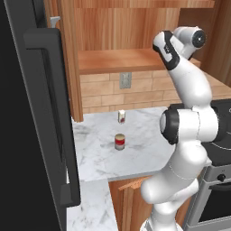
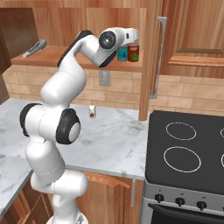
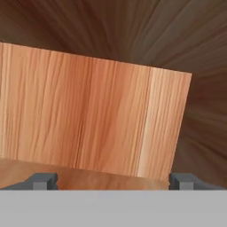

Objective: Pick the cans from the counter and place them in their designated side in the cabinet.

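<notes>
1. Your end effector (image 3: pixel 113 181) is spread wide and empty, up inside the cabinet (image 2: pixel 57 57).
2. Teal-blue can (image 2: pixel 122 53) sits on the shelf just beside it: done.
3. Red can (image 1: pixel 119 141) is well below on the table (image 1: pixel 135 153): left to do.

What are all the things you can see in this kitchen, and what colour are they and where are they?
teal-blue can: one, teal-blue, on the cabinet shelf at its right end
dark red can: one, dark red, on the shelf beside the teal-blue can
red can: one, red with a tan top band, on the counter
white container: one, white with a red mark, on the counter near the wall
grey tool: one, grey, lying at the shelf's left end
cabinet: one, brown wood
counter: one, white marble
stovetop: one, black, right of the counter
fridge: one, black, left of the counter
gripper: one, dark fingertips, open, facing the cabinet's wood
</notes>
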